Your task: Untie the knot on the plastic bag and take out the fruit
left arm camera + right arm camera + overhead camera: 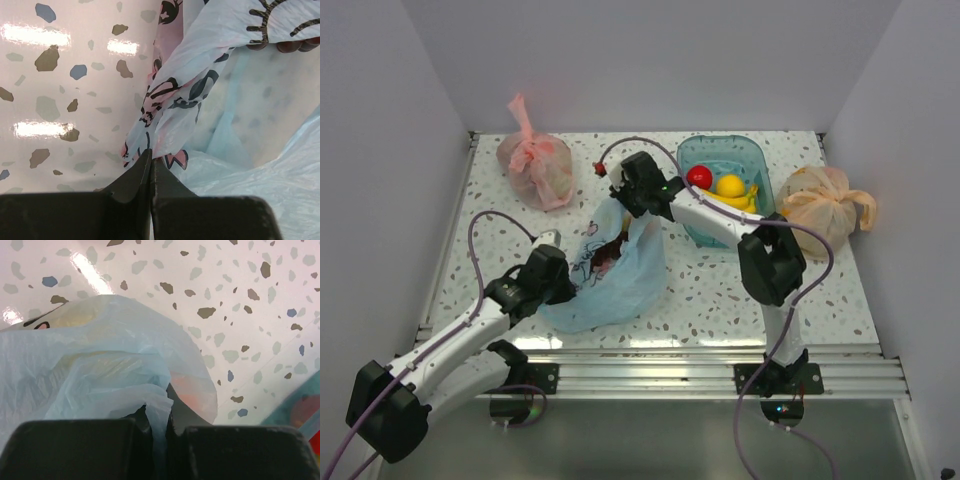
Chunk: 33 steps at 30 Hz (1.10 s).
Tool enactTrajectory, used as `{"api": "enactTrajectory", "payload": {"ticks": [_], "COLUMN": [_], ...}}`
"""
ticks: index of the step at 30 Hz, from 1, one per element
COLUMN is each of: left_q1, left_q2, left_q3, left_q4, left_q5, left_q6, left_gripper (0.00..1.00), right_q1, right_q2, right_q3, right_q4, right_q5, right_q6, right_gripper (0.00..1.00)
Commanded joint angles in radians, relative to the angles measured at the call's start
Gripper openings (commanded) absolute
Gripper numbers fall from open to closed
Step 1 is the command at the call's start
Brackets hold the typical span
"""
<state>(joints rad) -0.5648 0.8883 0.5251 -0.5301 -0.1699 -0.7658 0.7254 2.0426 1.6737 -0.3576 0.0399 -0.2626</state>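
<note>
- Claws first: the left claw (560,270) (151,159) is pressed together, its dark tips pinching the near, printed edge of the thin, translucent light blue plastic bag (620,278) (240,100) (100,375).
- The right claw (628,196) (160,416) is closed to a narrow slit with a fold of the same blue film caught between its tips. From above, it holds the bag's far edge lifted off the desk.
- Between the two claws the bag's mouth is stretched open, and its body lies slumped on the white speckled desk (720,290) at front centre.
- Dark reddish round shapes (610,258) (287,46) show inside the bag; I cannot tell which fruit they are.
- A teal plastic bin (720,150) stands behind and to the right of the bag, partly crossed by the right arm. In it lie a red apple (699,177), a yellow round fruit (729,185) and a yellow banana bunch (738,203).
- A knotted pink bag (538,168) sits at the far left of the desk, and a knotted orange bag (820,198) at the far right, just beside the bin.
</note>
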Motion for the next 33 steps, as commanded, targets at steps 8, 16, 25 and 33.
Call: {"api": "enactTrajectory", "payload": {"ticks": [8,16,25,33], "left_q1": [0.002,0.002,0.002,0.002], "left_q2": [0.012,-0.015,-0.065,-0.011], "left_q3": [-0.016,-0.008,0.012,0.097], "left_q4": [0.097,0.081,0.033,0.036], "left_q5": [-0.031,-0.085,-0.158,-0.204], "left_q6": [-0.033,-0.061,-0.067,0.009], "left_gripper": [0.0,0.0,0.0,0.0], "right_q1": [0.149,0.223,0.137,0.028], "right_q2": [-0.258,-0.388,-0.228,-0.121], "right_q3": [0.021,-0.103,-0.16,-0.132], "right_q4": [-0.044,0.02,0.109,0.17], "right_q5": [-0.153,-0.198,-0.182,-0.072], "right_q6": [0.043,0.112,0.18,0.288], "right_gripper": [0.0,0.0,0.0,0.03]}}
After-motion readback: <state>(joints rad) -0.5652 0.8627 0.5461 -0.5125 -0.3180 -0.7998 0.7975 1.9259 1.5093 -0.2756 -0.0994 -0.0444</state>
